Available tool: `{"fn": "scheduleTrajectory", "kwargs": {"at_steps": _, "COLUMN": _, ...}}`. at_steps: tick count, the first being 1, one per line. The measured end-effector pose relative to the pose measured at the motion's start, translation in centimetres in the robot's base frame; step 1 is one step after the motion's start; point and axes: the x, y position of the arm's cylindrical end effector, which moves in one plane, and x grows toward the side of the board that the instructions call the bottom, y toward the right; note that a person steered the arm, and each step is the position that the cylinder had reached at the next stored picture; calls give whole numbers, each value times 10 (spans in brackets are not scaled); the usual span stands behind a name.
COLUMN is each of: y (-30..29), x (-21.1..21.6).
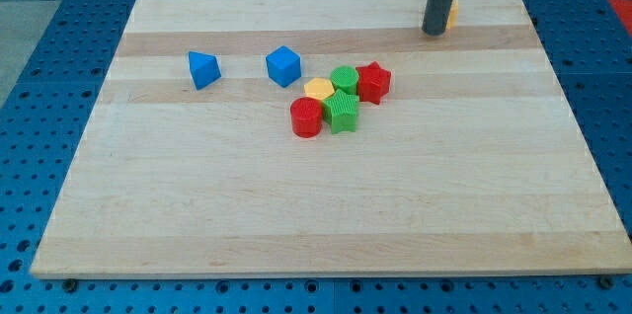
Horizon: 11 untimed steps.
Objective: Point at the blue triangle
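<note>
Rod tip at the board's top right, blue triangle far off at the upper left.

The blue triangle (pixel 203 69) is seen on the wooden board (pixel 326 225) toward the view's upper left, just left of a blue cube (pixel 283 65) and well apart from my tip (pixel 434 33), which is planted near the view's top right beside a partly hidden yellow block (pixel 451 13). Nothing is grasped by the rod, since no jaws are fitted; it is merely touching or nearly touching that yellow block. For a clean approach, a leftward path along the top edge is judged best, so that the cluster of 5 blocks, with its red star (pixel 374 81) nearest, is not disturbed, and the tip should be stopped just short of the triangle.
</note>
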Motion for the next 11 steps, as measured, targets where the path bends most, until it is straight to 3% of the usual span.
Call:
{"fn": "scheduleTrajectory", "kwargs": {"at_steps": 2, "y": 10, "x": -30}}
{"fn": "scheduleTrajectory", "kwargs": {"at_steps": 3, "y": -21, "x": -19}}
{"fn": "scheduleTrajectory", "kwargs": {"at_steps": 4, "y": -112, "x": 28}}
{"fn": "scheduleTrajectory", "kwargs": {"at_steps": 6, "y": -244, "x": 17}}
{"fn": "scheduleTrajectory", "kwargs": {"at_steps": 7, "y": -279, "x": 40}}
{"fn": "scheduleTrajectory", "kwargs": {"at_steps": 8, "y": -285, "x": 96}}
{"fn": "scheduleTrajectory", "kwargs": {"at_steps": 9, "y": -286, "x": 98}}
{"fn": "scheduleTrajectory", "kwargs": {"at_steps": 10, "y": -233, "x": 95}}
{"fn": "scheduleTrajectory", "kwargs": {"at_steps": 11, "y": -195, "x": 59}}
